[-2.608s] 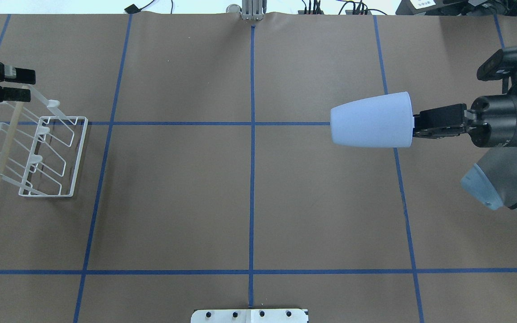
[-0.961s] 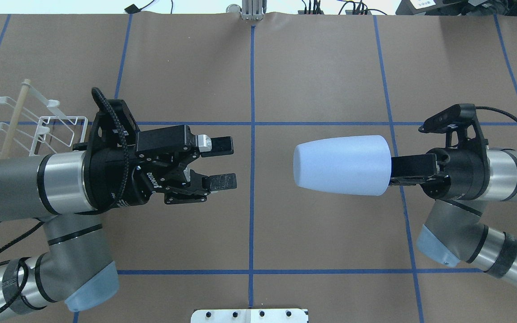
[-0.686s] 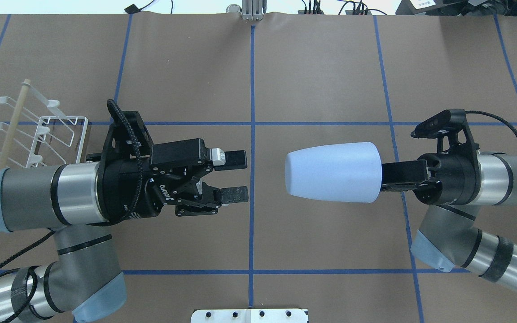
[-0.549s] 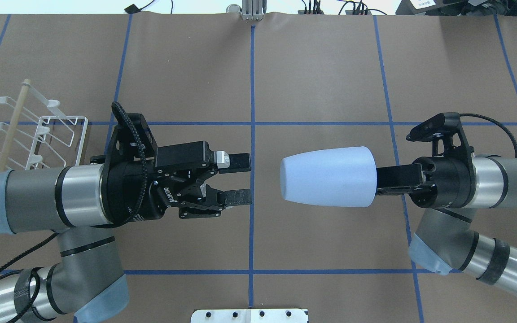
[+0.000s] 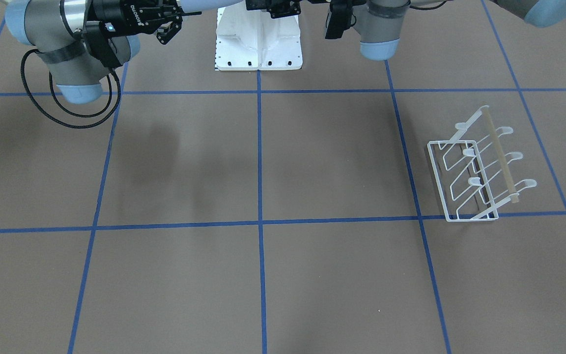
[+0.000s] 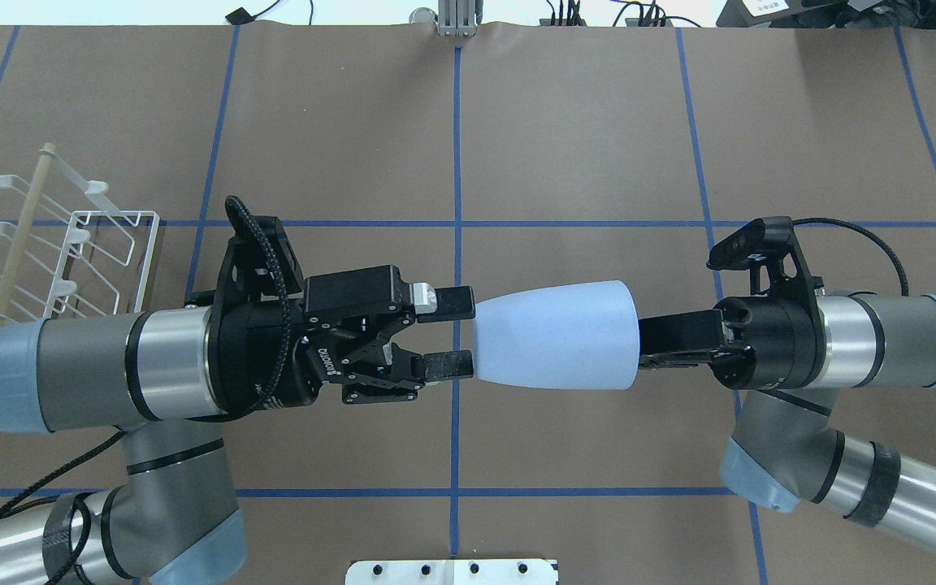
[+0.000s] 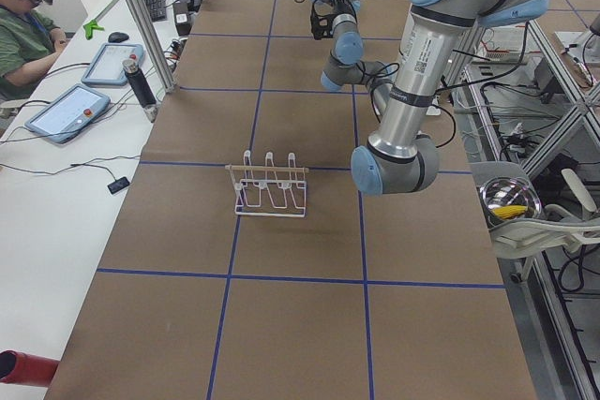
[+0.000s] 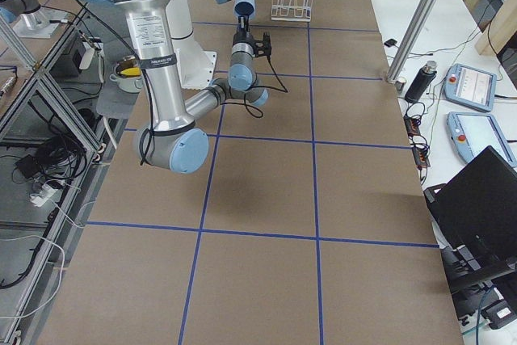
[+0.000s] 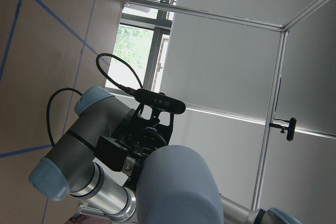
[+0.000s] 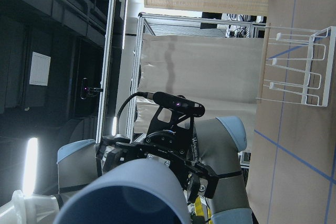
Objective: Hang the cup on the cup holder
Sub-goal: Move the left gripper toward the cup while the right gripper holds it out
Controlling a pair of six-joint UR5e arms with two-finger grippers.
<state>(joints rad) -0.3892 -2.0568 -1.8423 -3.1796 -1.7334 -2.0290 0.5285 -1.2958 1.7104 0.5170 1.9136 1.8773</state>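
Overhead: the right gripper (image 6: 643, 341) is clamped on the rim of the single cup (image 6: 553, 335). It holds the cup sideways in the air, base leading, probably to hand it over. The left gripper (image 6: 462, 333) has its jaws spread either side of that base, not yet closed. The single six-pronged rack (image 6: 114, 214) stands well behind the left jaws, on that arm's side.

Left wrist: the cup's base sits just ahead of the jaws.

One cup (image 6: 553, 335), one cup holder (image 5: 499, 153)

Only thing I can actually read: white ROBOTIQ lettering on the right gripper (image 6: 643, 341) body in the front view, plus upside-down on the left gripper (image 6: 463, 334).
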